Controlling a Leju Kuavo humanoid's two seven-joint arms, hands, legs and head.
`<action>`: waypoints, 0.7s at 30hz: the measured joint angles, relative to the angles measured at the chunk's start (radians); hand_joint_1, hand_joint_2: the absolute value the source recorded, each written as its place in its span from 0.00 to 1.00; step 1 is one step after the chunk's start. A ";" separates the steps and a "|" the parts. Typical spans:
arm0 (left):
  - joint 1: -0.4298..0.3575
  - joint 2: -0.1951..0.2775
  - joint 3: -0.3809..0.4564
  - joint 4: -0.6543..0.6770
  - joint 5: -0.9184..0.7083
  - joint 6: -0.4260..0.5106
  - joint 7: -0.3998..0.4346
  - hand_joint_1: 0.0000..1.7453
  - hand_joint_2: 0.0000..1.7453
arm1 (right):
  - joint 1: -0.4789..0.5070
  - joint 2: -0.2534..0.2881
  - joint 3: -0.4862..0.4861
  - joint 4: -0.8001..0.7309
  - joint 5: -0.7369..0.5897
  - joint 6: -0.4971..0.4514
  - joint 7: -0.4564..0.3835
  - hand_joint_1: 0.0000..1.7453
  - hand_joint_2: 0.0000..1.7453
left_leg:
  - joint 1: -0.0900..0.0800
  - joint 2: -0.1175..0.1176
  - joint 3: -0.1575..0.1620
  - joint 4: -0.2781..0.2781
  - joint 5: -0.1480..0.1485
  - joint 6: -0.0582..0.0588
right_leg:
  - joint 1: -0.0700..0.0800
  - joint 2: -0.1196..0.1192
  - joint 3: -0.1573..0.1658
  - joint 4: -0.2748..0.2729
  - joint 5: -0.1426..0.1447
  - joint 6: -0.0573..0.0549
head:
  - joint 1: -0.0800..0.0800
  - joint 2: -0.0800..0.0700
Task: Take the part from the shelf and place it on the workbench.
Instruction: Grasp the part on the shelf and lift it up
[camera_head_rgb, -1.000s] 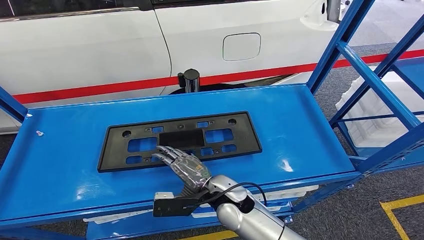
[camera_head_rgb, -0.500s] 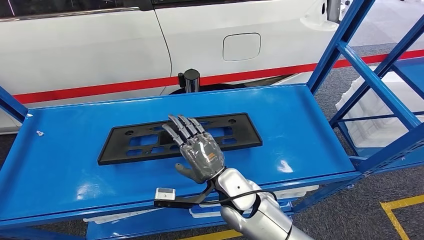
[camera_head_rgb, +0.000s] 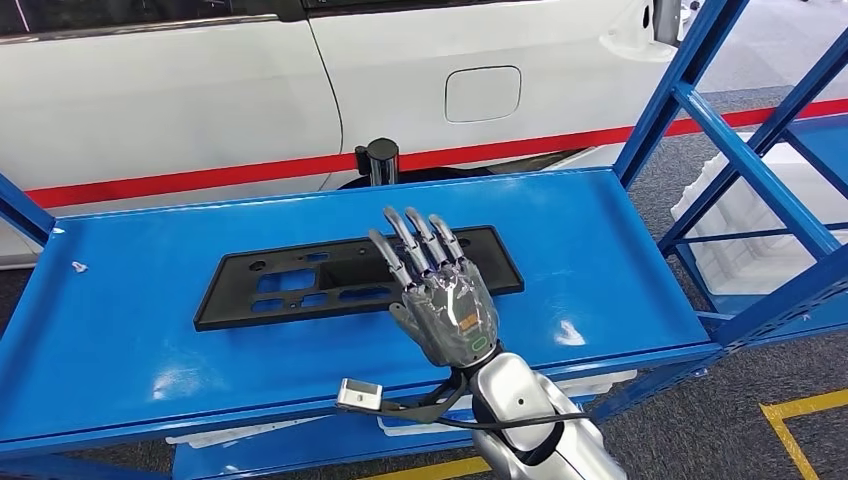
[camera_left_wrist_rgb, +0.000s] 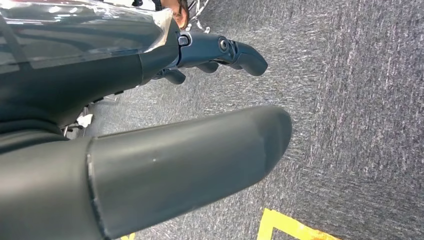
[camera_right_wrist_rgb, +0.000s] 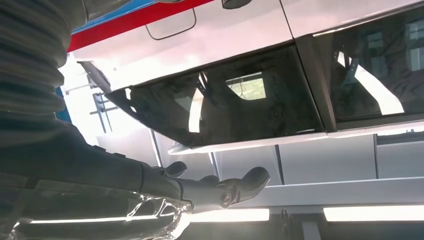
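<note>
Your part (camera_head_rgb: 355, 278), the flat black plate with its rows of cut-outs, lies on the blue desk (camera_head_rgb: 120, 330) roughly in the middle of the top, long side running across your view. A second ago the right robot hand (camera_head_rgb: 440, 300) was low with its fingers (camera_head_rgb: 400, 235) on the plate's near edge; half a second ago it was already rising, and now it stands above the plate's right half, palm turned away from you, fingers spread and pointing up, holding nothing. The plate itself has stayed flat and has hardly shifted, so you can judge that the release is made and the part is delivered; what remains looks like drawing the arm clear. In the right wrist view the same hand's fingers are loosely extended against the grey wall and lights beyond the white car (camera_head_rgb: 250, 90) behind the desk. Your left robot hand (camera_left_wrist_rgb: 220, 50) hangs at the robot's side over the grey carpet (camera_left_wrist_rgb: 350, 100), its fingers slightly curled and with nothing in them. Beyond the desk you have the car's flank with a red stripe, a small black post (camera_head_rgb: 382, 160) just behind the far rim, and the blue shelf frame (camera_head_rgb: 740, 150) to the right, holding white moulded trays (camera_head_rgb: 740, 240).
</note>
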 joint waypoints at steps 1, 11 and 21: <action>0.000 0.000 0.000 0.000 0.000 0.000 0.000 0.00 0.00 | 0.003 -0.001 -0.002 -0.002 0.000 0.003 0.000 0.00 1.00 | 0.000 0.000 0.000 0.000 0.000 0.000 | 0.000 0.000 0.000 0.000 0.000 0.000 | 0.000 0.000; -0.003 -0.003 0.000 0.000 -0.004 0.009 -0.006 0.00 0.00 | 0.011 0.031 -0.015 0.093 -0.071 0.092 -0.011 0.00 1.00 | 0.000 0.000 0.000 0.000 0.000 0.000 | 0.000 0.000 0.001 0.000 0.000 0.000 | 0.000 0.000; -0.005 -0.007 0.003 0.000 0.013 0.010 -0.076 0.00 0.00 | -0.100 0.121 -0.036 0.430 -0.112 0.057 -0.013 0.00 1.00 | 0.000 0.000 0.000 0.000 0.000 0.000 | 0.000 0.000 0.001 0.000 0.000 0.000 | 0.000 0.000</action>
